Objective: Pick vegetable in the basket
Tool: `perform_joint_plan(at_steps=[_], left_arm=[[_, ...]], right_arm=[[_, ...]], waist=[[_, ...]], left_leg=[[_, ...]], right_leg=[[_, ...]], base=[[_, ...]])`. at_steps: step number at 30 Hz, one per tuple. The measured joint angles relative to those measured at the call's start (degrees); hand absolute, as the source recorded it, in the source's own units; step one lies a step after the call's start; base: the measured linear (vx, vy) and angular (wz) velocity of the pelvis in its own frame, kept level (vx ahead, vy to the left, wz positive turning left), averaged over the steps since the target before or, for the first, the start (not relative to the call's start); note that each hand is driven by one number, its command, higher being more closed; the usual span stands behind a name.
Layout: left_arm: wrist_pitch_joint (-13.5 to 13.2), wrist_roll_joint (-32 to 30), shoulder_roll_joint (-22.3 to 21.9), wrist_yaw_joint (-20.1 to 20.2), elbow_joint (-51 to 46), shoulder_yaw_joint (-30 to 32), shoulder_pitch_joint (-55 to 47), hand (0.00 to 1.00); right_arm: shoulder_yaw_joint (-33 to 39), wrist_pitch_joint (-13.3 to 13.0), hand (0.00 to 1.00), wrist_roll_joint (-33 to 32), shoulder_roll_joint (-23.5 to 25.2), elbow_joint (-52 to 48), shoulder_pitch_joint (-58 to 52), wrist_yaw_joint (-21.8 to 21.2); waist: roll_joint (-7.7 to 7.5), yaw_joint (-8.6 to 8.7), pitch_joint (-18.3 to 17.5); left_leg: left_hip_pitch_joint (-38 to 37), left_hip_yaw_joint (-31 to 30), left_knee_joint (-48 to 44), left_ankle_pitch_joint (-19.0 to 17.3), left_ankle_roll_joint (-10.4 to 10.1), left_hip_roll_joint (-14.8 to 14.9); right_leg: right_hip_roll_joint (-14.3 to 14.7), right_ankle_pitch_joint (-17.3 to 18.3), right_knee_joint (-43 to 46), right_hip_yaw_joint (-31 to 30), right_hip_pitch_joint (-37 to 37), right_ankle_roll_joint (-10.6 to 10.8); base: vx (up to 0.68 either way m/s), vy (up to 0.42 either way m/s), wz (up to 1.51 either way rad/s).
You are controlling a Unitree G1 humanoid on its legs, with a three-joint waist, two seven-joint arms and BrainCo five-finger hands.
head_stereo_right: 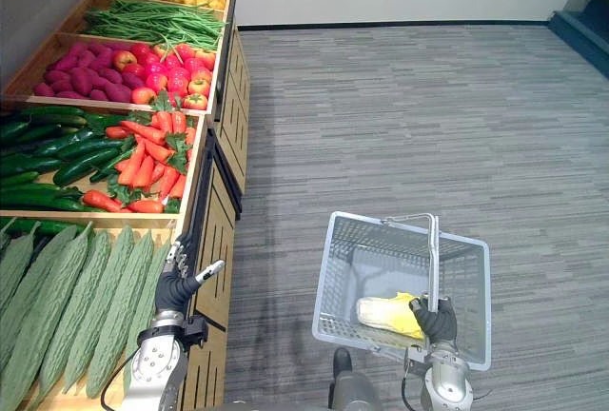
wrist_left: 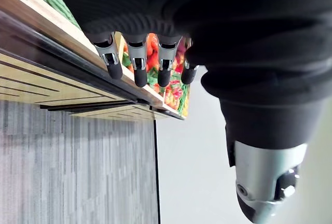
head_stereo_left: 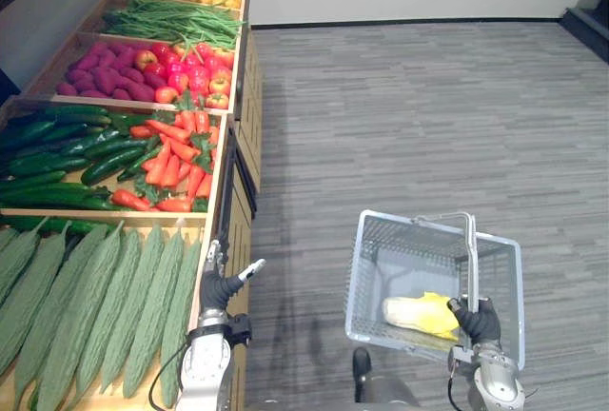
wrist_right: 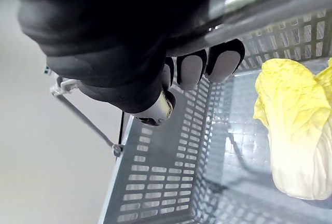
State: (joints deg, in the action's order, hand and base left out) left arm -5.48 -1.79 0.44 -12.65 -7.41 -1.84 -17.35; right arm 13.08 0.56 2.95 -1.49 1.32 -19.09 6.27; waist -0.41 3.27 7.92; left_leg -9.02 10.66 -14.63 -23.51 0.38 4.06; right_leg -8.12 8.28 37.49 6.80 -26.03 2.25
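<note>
Beside the wooden counter (head_stereo_left: 240, 240), the left robot hand (head_stereo_left: 226, 287) hangs with fingers loose and apart, holding nothing, just off the edge of the tray of long green gourds (head_stereo_left: 105, 297). The right robot hand (head_stereo_left: 479, 321) is clamped round the handle (head_stereo_left: 470, 259) of the grey basket (head_stereo_left: 419, 224), where a yellow cabbage (head_stereo_left: 419, 314) lies (one item already in, I judge). The next pick likely calls for reaching over the tray's rim, wrapping one gourd mid-length and lifting it clear of its neighbours, with the basket held level and near.
</note>
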Motion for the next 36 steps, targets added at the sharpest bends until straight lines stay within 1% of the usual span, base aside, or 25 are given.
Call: perform_joint_plan(at_steps=[2,3,4,6,7,8,9,10,11,12,14,17,18,20,21,22,23,25,26,27,29,30,32,34,36], left_arm=[[-0.13,0.01,-0.04,-0.42,0.07,0.20,1.97,0.00],[-0.16,-0.01,-0.30,-0.91,0.36,0.14,3.77,0.00],[-0.14,-0.01,-1.22,-1.50,1.11,0.19,5.12,0.00],[-0.18,-0.05,-1.97,-1.42,1.26,-0.22,6.48,0.00],[-0.40,-0.01,-3.45,-1.42,1.02,-0.96,7.34,0.00],[-1.39,0.02,-3.44,-1.33,0.08,-2.36,6.09,0.00],[-1.84,0.05,-3.47,-1.24,-1.04,-2.79,5.86,0.00],[-2.89,0.07,-3.77,-1.28,-2.85,-3.01,5.22,0.00],[-3.11,0.08,-3.55,-1.37,-3.02,-2.73,4.73,0.00],[-3.09,0.09,-3.65,-1.45,-3.11,-2.48,4.51,0.00],[-3.10,0.17,-3.79,-1.90,-3.57,-2.51,4.21,0.00],[-3.20,1.15,-3.76,-2.59,-4.72,-1.57,3.15,0.00],[-3.22,1.15,-3.76,-2.60,-4.72,-1.13,3.25,0.00],[-3.30,1.15,-3.78,-2.61,-4.78,-0.68,3.55,0.00],[-3.54,1.13,-3.81,-2.57,-5.03,-0.80,3.75,0.00],[-3.65,1.12,-3.67,-2.55,-5.06,-0.75,3.72,0.00],[-3.56,1.12,-3.30,-2.53,-4.90,-0.19,3.75,0.00],[-3.49,1.05,-3.06,-2.48,-5.47,0.38,3.69,0.00],[-3.24,1.05,-3.08,-2.49,-5.46,0.43,3.54,0.00],[-2.95,1.04,-3.00,-2.44,-5.46,0.55,3.22,0.00],[-2.53,0.79,-2.92,-2.37,-5.45,0.12,3.25,0.00],[-2.44,0.34,-2.97,-2.41,-5.42,0.09,3.33,0.00],[-2.32,-1.24,-2.75,-2.83,-5.42,0.17,3.33,0.00],[-2.20,-2.64,-1.62,-2.94,-5.43,-1.02,3.78,0.00],[-2.21,-4.13,-1.50,-3.40,-5.45,-2.86,5.09,0.00]], right_arm=[[0.66,0.00,1.00,0.00,-0.61,0.04,1.01,0.16],[1.07,0.00,1.00,0.02,-1.96,0.17,1.86,0.25],[1.59,0.00,1.00,0.07,-4.19,0.48,2.68,0.42],[1.85,0.12,1.00,0.17,-4.96,0.38,4.25,0.72],[1.55,0.63,1.00,0.41,-5.19,0.35,3.68,0.95],[0.85,0.64,1.00,0.59,-5.09,0.05,1.98,0.96],[0.31,0.64,1.00,0.60,-4.94,-0.50,0.99,0.97],[-0.17,0.64,1.00,0.53,-5.10,-1.66,0.65,0.88],[-0.37,0.64,1.00,0.40,-5.19,-2.79,1.03,0.96],[-0.70,0.64,1.00,0.26,-5.13,-3.16,1.10,1.12],[-1.47,0.63,1.00,-0.38,-4.28,-5.35,1.09,1.50],[-1.19,-0.13,1.00,-0.74,-4.60,-6.93,1.73,1.55],[-0.41,-0.27,1.00,-0.75,-4.70,-6.83,2.26,1.53],[1.65,-0.65,1.00,-0.75,-5.05,-5.33,3.03,1.53],[3.31,-0.77,1.00,-0.75,-6.00,-3.41,3.00,1.61],[4.03,-0.75,1.00,-0.76,-6.26,-2.02,3.03,1.63],[4.46,-0.46,1.00,-0.73,-5.92,0.86,3.49,2.00],[4.74,-0.01,1.00,-0.62,-5.52,3.80,3.90,2.23],[4.84,0.58,1.00,-0.54,-5.38,5.22,4.42,2.16],[5.19,1.36,1.00,0.08,-5.35,7.52,4.77,2.02],[5.66,2.32,1.00,0.61,-5.15,10.09,4.53,2.02],[6.41,2.34,1.00,0.60,-4.84,11.20,4.15,2.04],[6.82,2.34,1.00,0.52,-4.54,11.33,3.48,2.21],[7.50,2.30,1.00,0.36,-3.84,10.73,2.63,2.36],[7.97,2.02,1.00,-0.36,-2.88,8.99,0.14,2.56]], waist=[[0.05,0.43,0.17],[0.53,1.13,0.75],[4.31,1.11,1.74],[4.43,1.20,2.33],[3.56,2.68,2.88],[3.57,2.89,2.12],[2.97,2.93,1.79],[3.50,2.01,1.74],[5.33,0.44,1.84],[5.34,0.29,1.84],[4.34,-0.89,2.42],[3.60,-1.35,2.68],[3.43,-1.27,2.71],[3.26,-0.88,2.67],[3.85,-0.78,2.35],[4.02,-0.75,2.14],[3.03,-0.60,1.44],[0.66,-0.80,1.00],[0.37,-0.89,1.06],[0.44,-0.75,1.05],[0.59,0.04,1.07],[0.74,1.54,0.91],[1.20,2.33,0.91],[1.08,2.35,0.96],[1.19,2.46,1.06]], left_leg=[[-0.31,-1.14,-0.05,-1.06,-1.09,0.45],[-1.37,-2.61,-0.30,-2.16,-2.65,1.86],[-1.59,-4.42,-0.32,-2.11,-4.14,4.25],[-2.47,-6.45,-0.24,2.60,-4.75,4.01],[-4.96,-7.93,-0.73,6.88,-5.16,3.15],[-5.19,-8.24,-5.44,8.76,-5.15,3.66],[-3.55,-7.92,-10.55,9.69,-5.11,3.99],[1.86,-6.64,-23.40,13.91,-3.60,6.25],[7.77,-4.82,-35.15,20.90,-3.26,10.40],[10.08,-3.74,-39.21,21.05,-3.94,12.10],[15.69,1.50,-45.11,16.70,-2.84,14.16],[19.98,9.98,-38.44,10.62,-2.45,13.24],[21.09,13.67,-31.74,10.03,-1.76,11.99],[22.08,21.04,-20.33,11.42,-2.19,9.34],[21.98,25.74,-11.42,17.51,-0.73,7.56],[21.79,27.56,-9.10,17.86,5.21,6.98],[20.29,28.22,-7.53,16.72,7.18,5.20],[19.54,26.80,-5.49,15.13,9.07,0.72],[18.66,26.02,-5.35,14.30,9.30,-0.37],[16.70,24.28,-5.08,12.84,8.74,-1.47],[13.28,19.96,-2.94,11.85,8.01,-3.07],[11.13,16.25,-1.31,11.39,8.11,-4.02],[8.06,12.58,0.78,11.60,7.52,-4.12],[5.91,8.67,1.31,11.26,6.09,-3.67],[5.70,3.62,-0.87,10.25,4.33,-2.14]], right_leg=[[0.69,-0.90,-6.43,-0.86,-1.73,0.27],[2.67,-7.61,-12.10,-2.75,-1.29,0.68],[5.32,-9.19,-12.77,-1.52,0.65,-0.63],[4.14,-5.69,-6.70,-2.40,-0.46,-1.68],[2.32,-3.46,2.26,-1.65,-0.76,-1.72],[2.16,-1.60,2.27,-1.38,1.21,-1.12],[1.96,1.41,0.64,-0.72,3.75,-1.55],[3.08,6.07,-2.92,-0.43,7.79,-1.48],[5.21,6.20,-5.83,0.41,10.89,-2.72],[5.61,6.23,-7.13,0.65,12.52,-3.29],[6.03,6.18,-12.62,0.78,19.40,-3.78],[5.34,6.03,-19.80,1.36,28.28,-3.95],[4.57,6.06,-21.98,2.19,31.06,-3.85],[3.20,6.91,-23.77,4.18,34.31,-2.02],[3.16,8.46,-23.75,5.06,35.91,0.58],[3.31,9.19,-23.81,5.42,36.43,1.59],[2.12,9.67,-23.92,5.66,37.70,2.36],[-0.22,8.42,-24.55,5.35,39.39,3.84],[-0.89,7.95,-22.86,5.55,39.89,4.64],[-1.45,6.84,-17.27,5.73,39.55,5.80],[-2.45,3.77,-3.84,5.40,36.40,5.74],[-2.83,6.71,5.96,4.17,32.21,3.55],[-0.94,10.68,11.35,-0.06,23.98,0.18],[1.70,12.15,9.08,-5.81,18.03,-1.16],[5.18,12.36,4.09,-12.91,14.15,-0.56]], base=[[0.39,-0.159,0.35],[0.55,-0.206,0.36],[0.47,-0.145,0.30],[0.41,-0.154,0.41],[0.53,-0.296,0.94],[0.44,-0.264,0.95],[0.55,-0.326,0.50],[0.49,-0.220,0.01],[0.49,-0.191,-0.15],[0.46,-0.140,-0.08],[0.42,-0.125,0.02],[0.44,-0.034,0.01],[0.52,0.049,0.20],[0.44,0.079,0.38],[0.36,0.107,0.45],[0.45,0.158,0.60],[0.36,0.135,0.64],[0.51,0.178,0.73],[0.65,0.213,0.71],[0.45,0.142,0.66],[0.38,0.084,1.00],[0.39,-0.011,1.33],[0.40,-0.080,1.12],[0.33,-0.182,1.10],[0.31,-0.275,1.44]])
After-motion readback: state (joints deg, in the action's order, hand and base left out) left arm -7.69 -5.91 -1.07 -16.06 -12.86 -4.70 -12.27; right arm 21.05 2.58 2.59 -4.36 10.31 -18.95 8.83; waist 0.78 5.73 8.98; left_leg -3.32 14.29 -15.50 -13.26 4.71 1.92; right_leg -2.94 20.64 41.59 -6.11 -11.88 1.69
